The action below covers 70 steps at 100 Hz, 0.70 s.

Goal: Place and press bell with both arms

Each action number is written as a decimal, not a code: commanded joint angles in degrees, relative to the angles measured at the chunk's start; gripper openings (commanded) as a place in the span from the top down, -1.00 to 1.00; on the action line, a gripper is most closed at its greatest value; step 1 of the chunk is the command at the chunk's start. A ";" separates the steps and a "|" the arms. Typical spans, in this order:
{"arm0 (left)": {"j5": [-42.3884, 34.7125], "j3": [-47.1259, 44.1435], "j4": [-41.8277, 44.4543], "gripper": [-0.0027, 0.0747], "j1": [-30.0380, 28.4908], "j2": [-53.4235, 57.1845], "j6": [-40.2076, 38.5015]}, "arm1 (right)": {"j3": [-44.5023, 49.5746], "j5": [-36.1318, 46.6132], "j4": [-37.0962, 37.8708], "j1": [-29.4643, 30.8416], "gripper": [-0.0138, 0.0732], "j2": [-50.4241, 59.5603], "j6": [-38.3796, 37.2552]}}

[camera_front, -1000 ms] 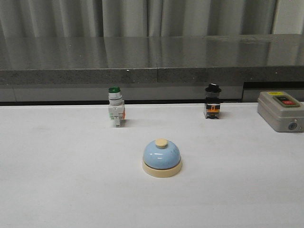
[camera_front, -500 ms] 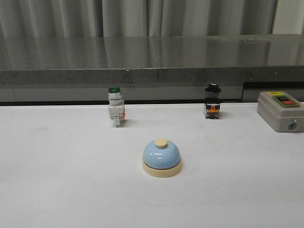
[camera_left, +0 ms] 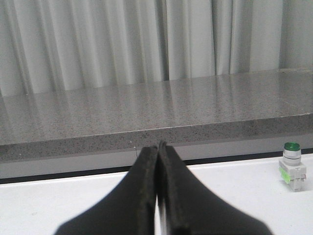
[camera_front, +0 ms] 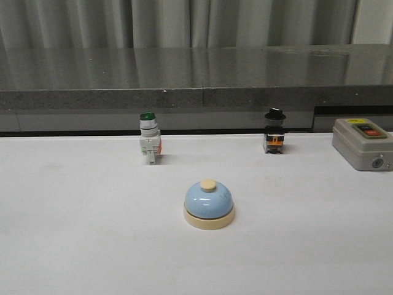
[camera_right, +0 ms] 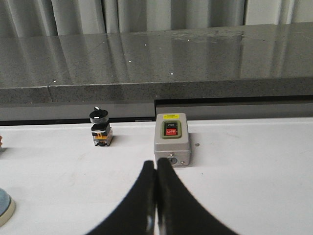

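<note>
Change: nothing moved vs the earlier front frames; bell, switches, box all in same spots.
Bell: light-blue domed call bell w/ cream base and cream button sits upright near table centre, apart from everything else; its edge also shows in right wrist view.
Left gripper: black fingers pressed together, holding nothing, aimed toward the ledge.
Right gripper: fingers clenched tight, nothing between them, pointing at the grey switch box w/ red and green buttons.
Stage: fits either bell awaiting placing or already placed and pressed; can't tell which.
Risk: smooth dome, so a grip on it could slip; off-centre push on button could skid or tip bell on slick top.
Surface: plain white table, matte, bare around bell.
Room: green-capped pushbutton switch and black-knobbed selector switch stand near back edge; grey speckled stone ledge behind, pale curtains above.
</note>
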<state>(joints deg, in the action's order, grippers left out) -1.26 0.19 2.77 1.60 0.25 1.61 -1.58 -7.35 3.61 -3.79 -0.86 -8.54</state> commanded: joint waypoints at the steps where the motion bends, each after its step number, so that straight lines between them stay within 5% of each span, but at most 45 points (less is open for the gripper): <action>1: -4.28 -3.13 -0.24 0.99 0.06 1.85 -0.55 | 0.47 6.67 -0.12 0.27 0.83 1.28 0.51; 70: -4.28 -3.13 -0.24 0.99 0.06 1.85 -0.55 | 2.12 8.99 -0.70 0.27 0.83 2.27 0.51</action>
<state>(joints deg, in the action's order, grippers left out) -1.26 0.19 2.77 1.60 0.25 1.61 1.59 -3.58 2.95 -3.79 0.64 -8.54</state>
